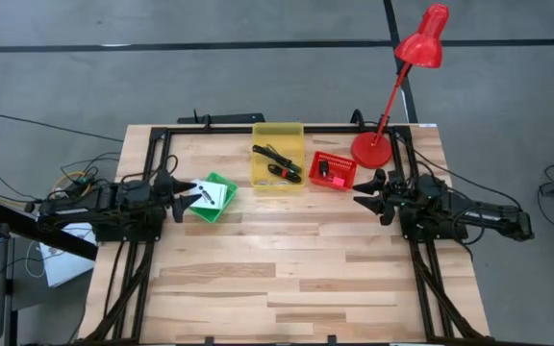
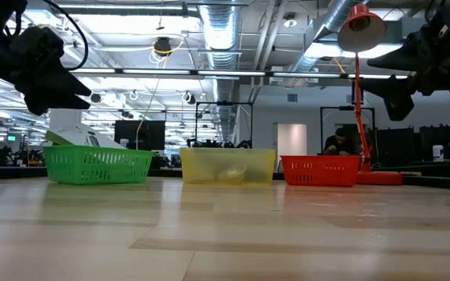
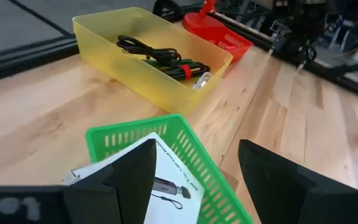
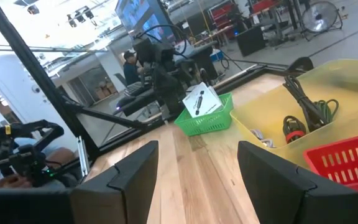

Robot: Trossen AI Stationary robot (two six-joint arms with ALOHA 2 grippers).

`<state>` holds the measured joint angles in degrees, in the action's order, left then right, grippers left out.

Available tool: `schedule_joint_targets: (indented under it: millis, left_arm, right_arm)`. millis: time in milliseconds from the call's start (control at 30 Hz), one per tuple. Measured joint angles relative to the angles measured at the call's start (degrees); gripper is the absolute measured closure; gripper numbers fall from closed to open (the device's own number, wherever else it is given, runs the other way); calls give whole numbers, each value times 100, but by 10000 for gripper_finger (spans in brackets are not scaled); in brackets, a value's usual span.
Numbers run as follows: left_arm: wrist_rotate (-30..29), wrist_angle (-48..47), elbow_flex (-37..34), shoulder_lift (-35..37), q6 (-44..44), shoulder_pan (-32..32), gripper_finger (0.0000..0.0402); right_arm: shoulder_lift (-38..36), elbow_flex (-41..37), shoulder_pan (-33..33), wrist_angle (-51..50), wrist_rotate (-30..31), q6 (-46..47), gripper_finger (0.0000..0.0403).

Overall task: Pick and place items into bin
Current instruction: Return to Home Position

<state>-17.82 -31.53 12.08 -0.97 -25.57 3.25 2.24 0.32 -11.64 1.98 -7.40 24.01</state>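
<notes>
Left gripper (image 1: 192,196) hangs over the 9 o'clock side of the table (image 1: 287,279), fingers spread wide with nothing between them, pointing in at the green basket (image 2: 98,165) just beside its tips. Right gripper (image 1: 362,191) mirrors it at 3 o'clock, also spread and empty, nose toward the red basket (image 2: 320,170). The three containers sit in a loose row across the far half. From the table's centre, green is at roughly 10 o'clock, the yellow bin (image 3: 135,70) at 12 and red at 1. The red desk lamp (image 1: 370,149) has its base at 2, right behind the red basket and near the right arm. Black frame rails (image 1: 210,129) run along the left, far and right edges, and the yellow bin sits close up to the far rail, so not much slack back there. Roomiest part is the stretch from centre down to 6 o'clock, just open planks between the two arm bases. Items: the black cable bundle (image 3: 166,59) lies in the yellow bin, and a white packet (image 3: 169,173) leans in the green basket, poking up over its rim. Can't tell if a second packet is under it. In the red basket the overhead view shows a dark speck (image 1: 323,171) and a pinkish speck (image 1: 338,178), way too small to say more. From table height the basket walls hide the contents, and the yellow one only shows a pale blur.
</notes>
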Motion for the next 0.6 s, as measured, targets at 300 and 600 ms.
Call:
schedule_joint_targets:
  millis: [300,600]
  left_arm:
    - [-7,120,4,0,353,0,180]
    - [2062,1907,13,0,2636,-2,181]
  right_arm:
    - [0,0,0,0,-2,0,187]
    - [0,-2,0,1,-2,0,187]
